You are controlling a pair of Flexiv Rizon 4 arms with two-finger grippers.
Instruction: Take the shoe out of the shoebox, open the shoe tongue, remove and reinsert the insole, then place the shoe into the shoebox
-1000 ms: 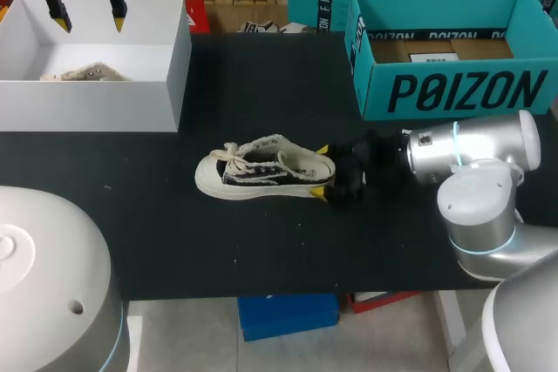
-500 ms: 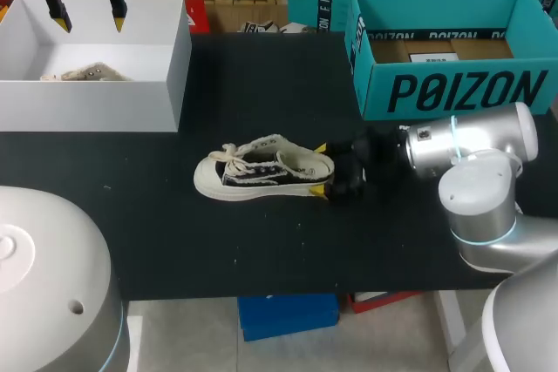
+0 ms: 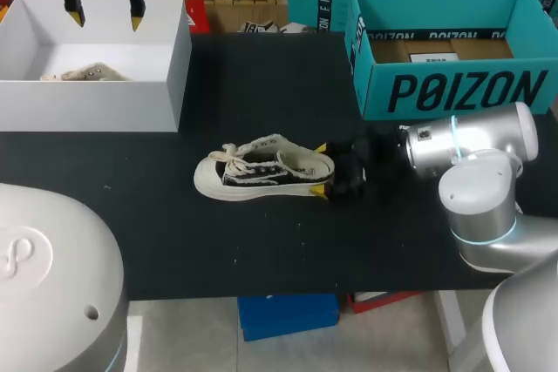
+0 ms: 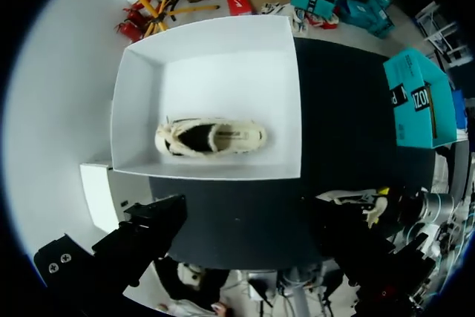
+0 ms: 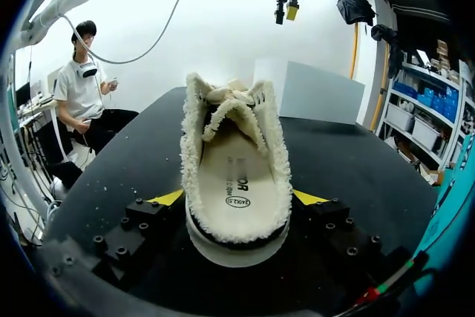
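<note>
A cream and black low shoe (image 3: 261,170) lies on its sole mid-table, toe to the left. My right gripper (image 3: 321,170) comes in from the right and is shut on its heel, one yellow tip on each side. In the right wrist view the shoe (image 5: 234,183) fills the space between the fingers, showing its fleecy lining, insole and raised tongue. My left gripper (image 3: 106,16) hangs open high above the white shoebox (image 3: 179,50), holding nothing. Straight below it in the left wrist view lies a second shoe (image 4: 210,137) inside the box (image 4: 289,94).
A teal shoebox (image 3: 453,89) stands open at the back right, close behind my right arm. The black table top (image 3: 261,250) stretches bare in front of the shoe and between the two boxes. The white box reaches the table's left edge.
My left gripper has shifted a little to the right above the white box. The right gripper and the shoe stayed put.
</note>
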